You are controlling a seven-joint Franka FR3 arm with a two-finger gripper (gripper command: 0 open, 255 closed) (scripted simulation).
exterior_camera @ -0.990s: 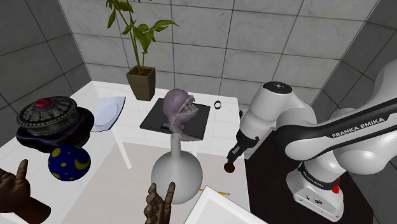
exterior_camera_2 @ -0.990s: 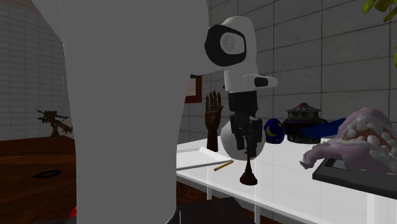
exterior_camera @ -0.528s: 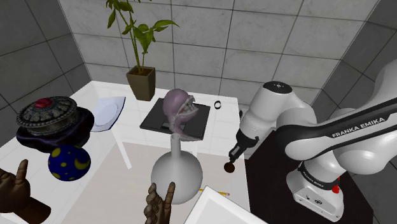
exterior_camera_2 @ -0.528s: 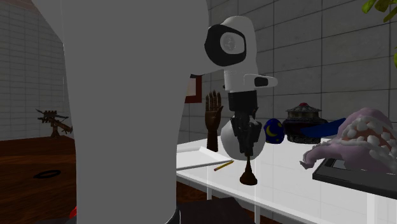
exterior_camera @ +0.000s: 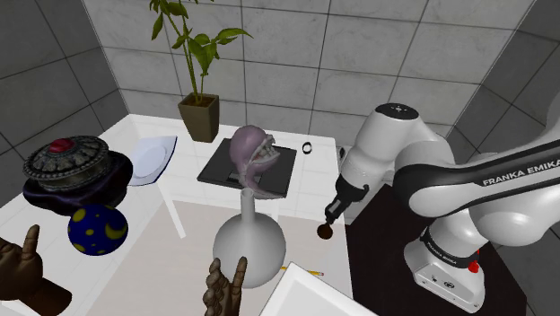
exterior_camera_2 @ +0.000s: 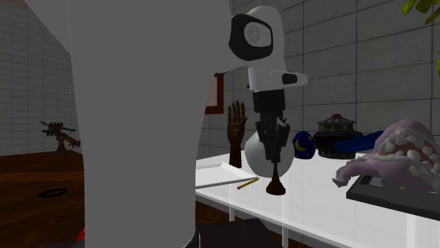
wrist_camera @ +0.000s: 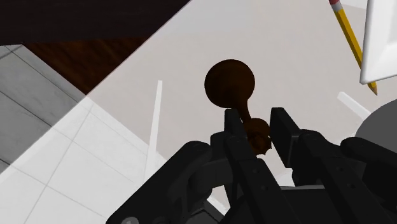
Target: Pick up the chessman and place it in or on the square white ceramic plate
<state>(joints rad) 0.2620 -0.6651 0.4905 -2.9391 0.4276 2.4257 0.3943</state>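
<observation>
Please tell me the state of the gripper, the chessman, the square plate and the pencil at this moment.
gripper: shut on the chessman's head.
chessman: upright, held by its head.
square white plate: lying flat, bare where visible.
pencil: lying flat beside the plate.

Shoulder view: set high beside the arm (exterior_camera: 467, 193), facing down across the table (exterior_camera: 184, 166) toward the tiled wall (exterior_camera: 359, 54). Second exterior view: set low, near tabletop height, close behind the arm, facing along the table. Wrist view: close, looking down past the gripper (wrist_camera: 254, 127). All three views share the chessman (exterior_camera: 325, 232) and the pencil (exterior_camera: 305, 268).
</observation>
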